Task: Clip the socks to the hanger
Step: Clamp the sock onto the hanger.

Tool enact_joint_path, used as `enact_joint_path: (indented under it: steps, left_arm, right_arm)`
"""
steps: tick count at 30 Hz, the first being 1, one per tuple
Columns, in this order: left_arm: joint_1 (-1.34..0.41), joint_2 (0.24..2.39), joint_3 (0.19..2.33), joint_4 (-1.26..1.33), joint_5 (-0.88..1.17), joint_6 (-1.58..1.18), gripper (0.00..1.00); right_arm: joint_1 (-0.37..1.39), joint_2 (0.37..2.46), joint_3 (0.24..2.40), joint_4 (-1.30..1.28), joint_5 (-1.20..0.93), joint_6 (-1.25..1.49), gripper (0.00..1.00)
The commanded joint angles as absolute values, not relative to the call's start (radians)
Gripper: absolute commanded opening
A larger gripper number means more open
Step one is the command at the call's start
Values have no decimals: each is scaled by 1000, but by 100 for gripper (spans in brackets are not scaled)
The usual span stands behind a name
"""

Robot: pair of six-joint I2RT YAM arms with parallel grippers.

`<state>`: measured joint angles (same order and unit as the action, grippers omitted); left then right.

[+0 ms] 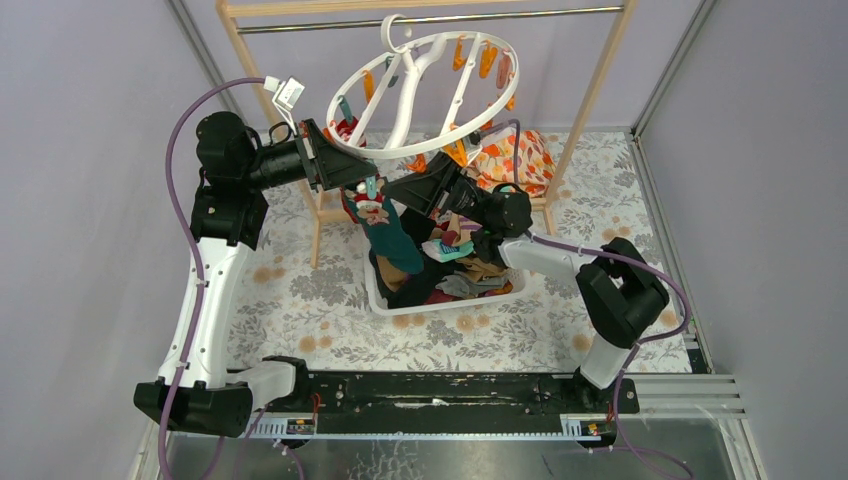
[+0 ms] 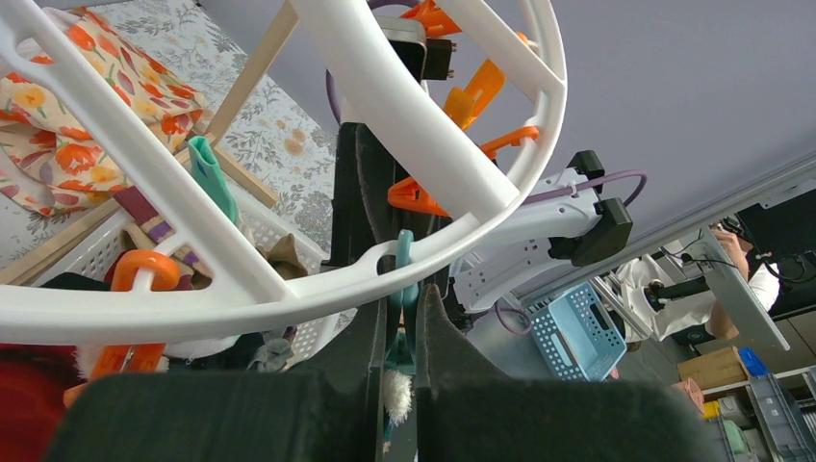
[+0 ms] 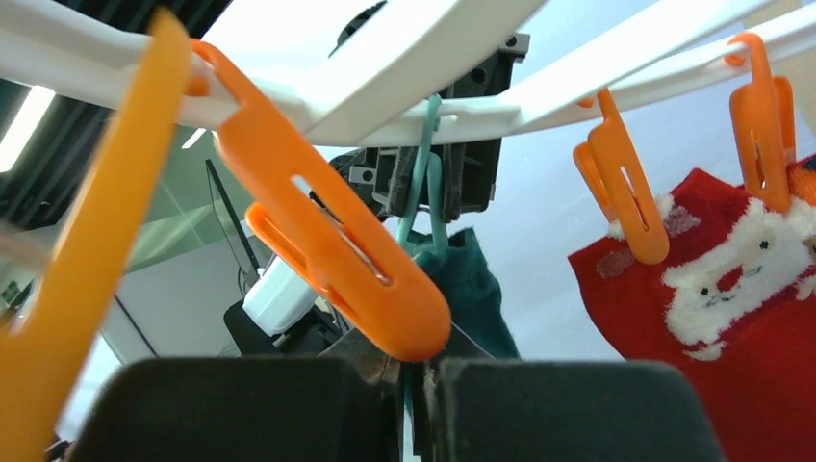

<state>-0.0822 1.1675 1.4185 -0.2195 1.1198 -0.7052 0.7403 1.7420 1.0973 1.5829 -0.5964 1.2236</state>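
The white ring hanger (image 1: 420, 90) hangs by its hook from the rack bar. My left gripper (image 1: 358, 175) is at its near-left rim. In the left wrist view it (image 2: 402, 332) is shut on a teal clip (image 2: 404, 289) under the ring (image 2: 241, 298). My right gripper (image 1: 403, 190) is just right of it and is shut (image 3: 414, 385) on the dark teal sock (image 3: 471, 289), which hangs below the teal clip (image 3: 428, 192). That sock (image 1: 398, 245) dangles over the basket. A red Santa sock (image 3: 741, 279) hangs from orange clips (image 3: 625, 192).
A white basket (image 1: 440, 303) holding several mixed socks sits on the floral mat under the hanger. The orange leaf-print cloth (image 1: 515, 160) lies behind my right arm. The wooden rack's legs (image 1: 595, 90) stand on both sides. A big orange clip (image 3: 327, 241) hangs right before the right wrist camera.
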Motion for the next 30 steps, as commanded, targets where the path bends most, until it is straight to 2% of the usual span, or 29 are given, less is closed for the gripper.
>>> enact_joint_path:
  steps: [1, 8, 10, 13, 15, 17, 20, 24, 27, 30]
  left_arm:
    - [-81, 1142, 1421, -173, 1194, -697, 0]
    - [-81, 1138, 1425, -185, 1168, -672, 0]
    - [-81, 1141, 1428, -187, 1166, -673, 14]
    - [-81, 1138, 1430, -188, 1167, -679, 22]
    - [-81, 1136, 1431, -190, 1170, -680, 41]
    - [-81, 1131, 1432, -193, 1173, -678, 52]
    - [-81, 1130, 1448, -227, 1168, -654, 59]
    - [-81, 1130, 1477, -310, 1147, -591, 64]
    - [-80, 1127, 1483, -382, 1119, -533, 71]
    - [-81, 1111, 1476, -464, 1066, -453, 71]
  right_arm:
    - [754, 1670, 1091, 1709, -520, 1156, 0]
    - [755, 1650, 1078, 1689, -484, 1118, 0]
    - [761, 1654, 1087, 1677, -495, 1118, 0]
    - [766, 1663, 1093, 1666, -504, 1120, 0]
    - [767, 1664, 1097, 1663, -507, 1120, 0]
    - [768, 1664, 1102, 1661, -506, 1120, 0]
    - [769, 1662, 1104, 1658, -500, 1118, 0]
    - [771, 1654, 1094, 1654, -490, 1107, 0]
    - [775, 1636, 1072, 1639, -470, 1084, 11]
    - [776, 1612, 1043, 1617, -448, 1055, 14]
